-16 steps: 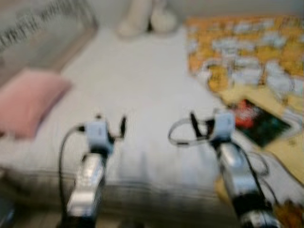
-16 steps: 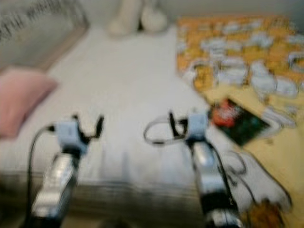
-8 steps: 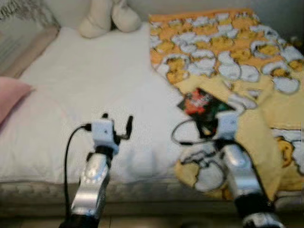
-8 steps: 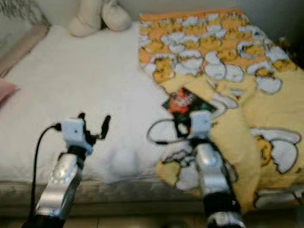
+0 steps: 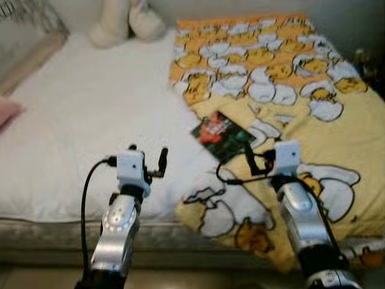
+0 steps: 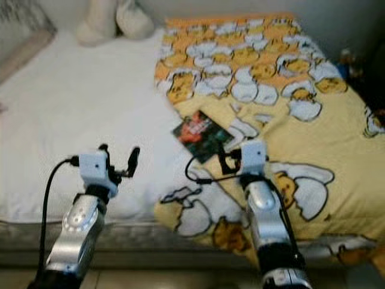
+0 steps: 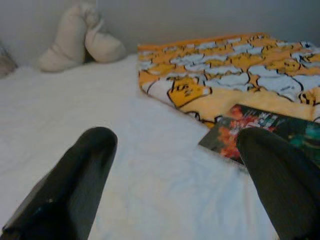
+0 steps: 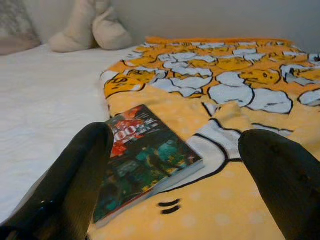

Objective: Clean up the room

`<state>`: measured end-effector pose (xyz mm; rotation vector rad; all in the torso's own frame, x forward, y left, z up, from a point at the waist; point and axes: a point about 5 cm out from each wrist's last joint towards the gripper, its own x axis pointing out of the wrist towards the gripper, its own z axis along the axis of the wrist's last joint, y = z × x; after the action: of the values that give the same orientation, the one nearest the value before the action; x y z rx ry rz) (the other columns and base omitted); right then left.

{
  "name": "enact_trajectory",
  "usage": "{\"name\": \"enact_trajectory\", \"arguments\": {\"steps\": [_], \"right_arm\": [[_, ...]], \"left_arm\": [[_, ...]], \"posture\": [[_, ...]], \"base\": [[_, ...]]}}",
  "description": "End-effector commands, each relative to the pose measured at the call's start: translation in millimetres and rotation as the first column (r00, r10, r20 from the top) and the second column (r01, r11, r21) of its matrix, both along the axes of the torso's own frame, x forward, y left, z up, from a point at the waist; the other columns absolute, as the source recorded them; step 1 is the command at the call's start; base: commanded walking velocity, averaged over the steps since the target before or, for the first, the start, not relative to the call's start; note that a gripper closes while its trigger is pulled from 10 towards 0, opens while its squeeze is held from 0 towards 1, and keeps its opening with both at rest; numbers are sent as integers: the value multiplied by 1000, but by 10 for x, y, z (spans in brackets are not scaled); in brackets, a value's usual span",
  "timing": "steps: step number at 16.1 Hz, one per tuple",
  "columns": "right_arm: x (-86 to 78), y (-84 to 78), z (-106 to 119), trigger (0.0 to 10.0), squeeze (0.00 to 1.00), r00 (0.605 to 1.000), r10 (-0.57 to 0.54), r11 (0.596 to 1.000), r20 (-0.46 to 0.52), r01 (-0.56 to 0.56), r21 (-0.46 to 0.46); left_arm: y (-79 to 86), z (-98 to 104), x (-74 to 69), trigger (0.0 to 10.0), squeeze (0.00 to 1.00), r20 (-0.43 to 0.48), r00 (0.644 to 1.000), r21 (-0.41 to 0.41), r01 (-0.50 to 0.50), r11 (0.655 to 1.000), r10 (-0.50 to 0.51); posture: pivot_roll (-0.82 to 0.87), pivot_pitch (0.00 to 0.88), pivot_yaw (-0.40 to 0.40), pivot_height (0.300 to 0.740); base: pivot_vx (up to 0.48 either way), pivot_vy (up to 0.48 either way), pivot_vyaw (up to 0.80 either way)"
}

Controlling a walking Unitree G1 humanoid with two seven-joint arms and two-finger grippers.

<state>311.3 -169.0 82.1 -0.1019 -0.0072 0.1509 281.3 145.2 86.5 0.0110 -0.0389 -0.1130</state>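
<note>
White bed [image 5: 78, 126] holds one yellow patterned blanket [image 5: 313, 108], one book [image 5: 221, 133] lying at the blanket's edge, and two cream cushions [image 5: 123, 24] at the head; left gripper [image 5: 147, 158] and right gripper [image 8: 175, 150] hover with jaws spread wide, holding nothing.

My two silver arms are showing.
Black cables are looping from white wrist blocks; long black fingers [image 7: 80, 180] are glinting.

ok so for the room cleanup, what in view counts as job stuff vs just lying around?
Job:
book, lying on the blanket
yellow egg-print blanket, rumpled over the bed
right gripper, open
left gripper, open

Lying about:
cream plush toy
pink pillow
white bed sheet
</note>
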Motion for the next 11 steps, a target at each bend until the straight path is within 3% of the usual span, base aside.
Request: {"name": "enact_trajectory", "arguments": {"steps": [1,2,11], "right_arm": [[18,-4,21,10000,0,1000,1,1000,6,-1,-2],[24,-2,21,10000,0,1000,1,1000,7,-1,-3],[120,-50,71,10000,0,1000,-11,1000,10,11,-21]], "left_arm": [[17,-1,2,10000,0,-1,1000,11,2,1000,-2],[9,30,0,10000,0,17,1000,-2,24,1000,-24],[-26,50,21,10000,0,21,998,-14,62,998,-61]], "posture": [[-140,0,133,740],[-139,0,133,740],[-138,0,134,740]], "base": [[0,0,0],[0,0,0],[479,0,0]]}}
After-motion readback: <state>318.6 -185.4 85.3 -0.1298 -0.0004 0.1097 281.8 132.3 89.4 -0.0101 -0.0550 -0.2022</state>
